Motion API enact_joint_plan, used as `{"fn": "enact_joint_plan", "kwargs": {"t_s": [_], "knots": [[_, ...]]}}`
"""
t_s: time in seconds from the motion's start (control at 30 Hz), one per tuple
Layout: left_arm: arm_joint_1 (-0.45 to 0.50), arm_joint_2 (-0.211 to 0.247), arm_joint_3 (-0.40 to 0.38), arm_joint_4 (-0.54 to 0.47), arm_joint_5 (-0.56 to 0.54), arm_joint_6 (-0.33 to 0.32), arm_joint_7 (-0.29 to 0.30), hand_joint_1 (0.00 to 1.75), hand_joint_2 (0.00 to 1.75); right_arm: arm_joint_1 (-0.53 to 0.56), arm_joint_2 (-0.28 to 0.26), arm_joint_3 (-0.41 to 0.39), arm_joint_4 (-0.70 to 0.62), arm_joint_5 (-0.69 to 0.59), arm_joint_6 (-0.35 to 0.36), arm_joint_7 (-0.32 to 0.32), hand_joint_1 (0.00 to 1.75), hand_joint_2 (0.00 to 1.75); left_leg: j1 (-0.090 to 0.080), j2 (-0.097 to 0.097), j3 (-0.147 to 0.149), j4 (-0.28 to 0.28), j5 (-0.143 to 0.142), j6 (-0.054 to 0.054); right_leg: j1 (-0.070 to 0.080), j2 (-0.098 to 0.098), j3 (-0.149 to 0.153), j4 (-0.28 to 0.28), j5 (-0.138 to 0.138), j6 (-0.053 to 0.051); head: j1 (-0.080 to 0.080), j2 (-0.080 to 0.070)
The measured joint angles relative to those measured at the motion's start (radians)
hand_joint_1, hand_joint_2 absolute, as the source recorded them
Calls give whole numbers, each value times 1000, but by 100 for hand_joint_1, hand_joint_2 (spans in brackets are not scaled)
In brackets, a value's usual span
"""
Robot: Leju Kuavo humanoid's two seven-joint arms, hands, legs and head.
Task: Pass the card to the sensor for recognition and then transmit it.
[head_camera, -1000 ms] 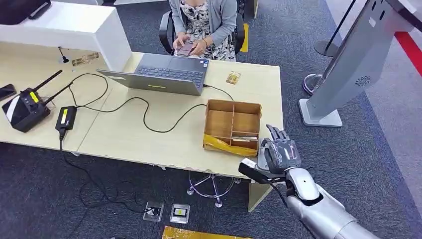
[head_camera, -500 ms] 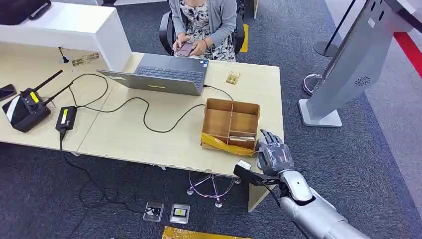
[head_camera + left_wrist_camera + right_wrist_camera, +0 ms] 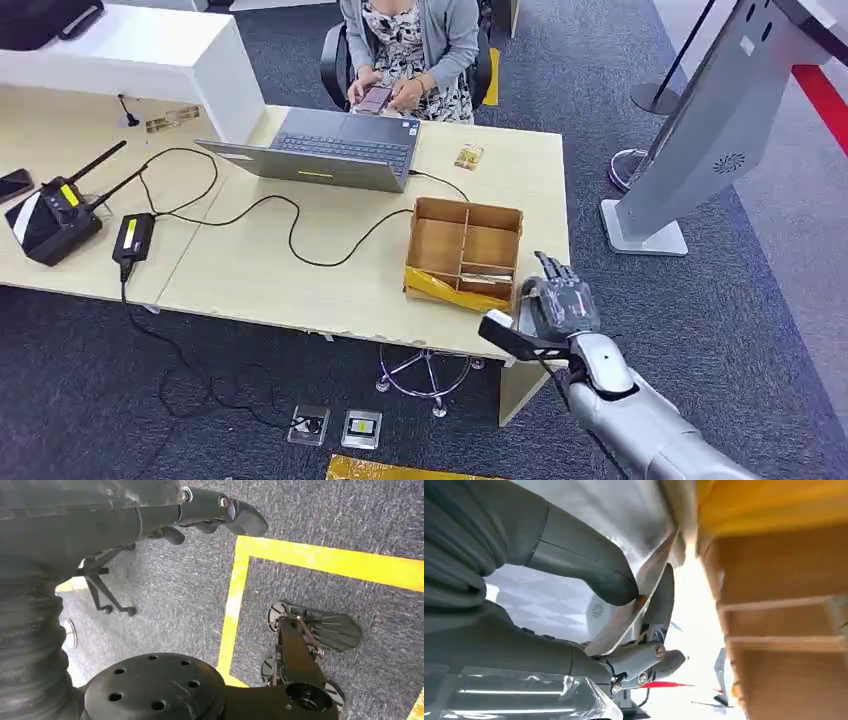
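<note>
Right hand (image 3: 556, 306) has lifted slightly from the box (image 3: 465, 254) at lower right, card (image 3: 634, 605) pinched between thumb and finger. Pick done; sensor next. Left hand (image 3: 210, 515) hangs, holds nothing, fingers loosely curled.

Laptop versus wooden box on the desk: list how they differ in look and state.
The laptop is grey, open toward the seated person, with a black cable plugged in; the wooden box is brown, open-topped and split into compartments, with a yellow strip along its near wall. The laptop sits at the desk's far edge, the box near the front corner by the right hand. Both rest flat on the desk.
</note>
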Motion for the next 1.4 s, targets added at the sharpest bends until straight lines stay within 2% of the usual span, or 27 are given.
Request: {"fn": "enact_joint_plan", "kwargs": {"t_s": [0.17,0.27,0.43,0.6,0.77,0.93,1.13,1.4], "knots": [[0,0,-1,0,-3,-2,0,0,175,-4,-3,-6,-1,8,-14,5,175,175,0,0,0,0,0,0,0,0,0,0,0,0,0,0],[0,0,-1,0,-6,-10,0,0,175,-23,-9,-13,-35,50,-14,37,175,175,0,0,-1,0,0,0,0,0,-1,0,0,0,0,0],[0,0,-1,0,-12,-23,-19,0,175,-74,-29,-28,-162,141,39,97,175,175,0,0,0,0,0,0,0,0,-1,0,0,0,0,0],[0,2,-2,0,-35,-50,-39,0,175,-144,-52,-49,-313,216,140,150,175,175,0,0,0,0,0,0,0,0,-1,0,0,0,0,0],[-1,3,-2,1,-55,-65,-46,0,175,-211,-56,-55,-401,253,195,158,175,175,0,0,-1,0,0,0,0,0,0,0,0,0,-1,0],[-3,2,-4,0,-69,-70,-49,0,175,-290,9,-54,-359,269,178,104,175,175,0,0,-1,0,0,0,0,0,-1,0,0,0,0,0],[-4,1,-9,0,-85,-77,-49,0,175,-299,119,-53,-223,280,122,73,175,175,1,0,-1,0,1,0,1,0,-1,1,0,0,0,0],[-3,2,-9,1,-87,-79,-43,0,175,-307,179,-56,-105,284,111,63,175,175,0,0,-2,0,1,0,1,0,-1,0,0,0,0,0]]}}
